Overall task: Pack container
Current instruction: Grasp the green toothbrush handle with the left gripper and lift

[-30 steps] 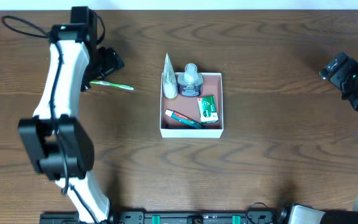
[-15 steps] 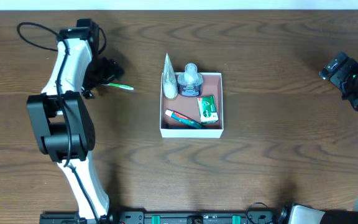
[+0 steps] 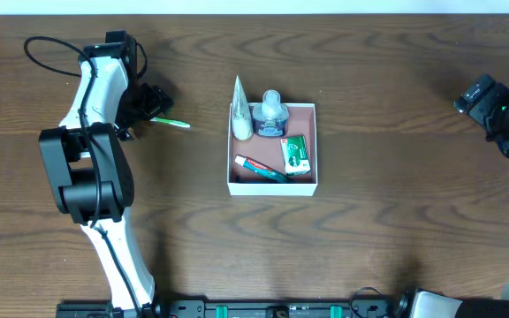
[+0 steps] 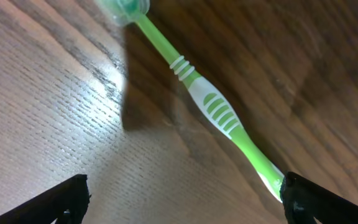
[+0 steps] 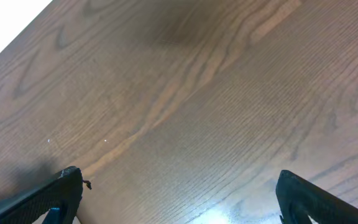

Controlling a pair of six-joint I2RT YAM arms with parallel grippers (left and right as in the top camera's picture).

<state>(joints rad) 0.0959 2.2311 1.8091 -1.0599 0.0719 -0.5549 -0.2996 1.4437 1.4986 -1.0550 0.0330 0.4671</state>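
The container (image 3: 270, 186) sits near the middle of the table (image 3: 387, 230), open side up. It is square, so it has no long axis, and its white walls run in line with the table edges. Inside it, a white tube (image 3: 239, 110) leans in the far-left corner with its tip poking past the far wall. A bluish bottle (image 3: 271, 115) stands just beside the tube along the same wall. A green packet (image 3: 295, 154) lies on the right half of the pinkish floor. A thin red and green stick-shaped item (image 3: 262, 168) lies slantwise near the front wall.

A green toothbrush (image 3: 168, 123) lies flat on the wood well to the left of the container. Its long axis runs roughly left to right, and one end points toward the container's left wall. In the left wrist view the toothbrush (image 4: 213, 109) runs diagonally, head at the far end and handle tail close to one fingertip.

The left gripper (image 4: 185, 205) hangs over the end of the brush farther from the container. Its fingers are spread wide with nothing between them.

The right gripper (image 5: 179, 199) is far to the right of the container. It is also spread wide, with only bare wood below.
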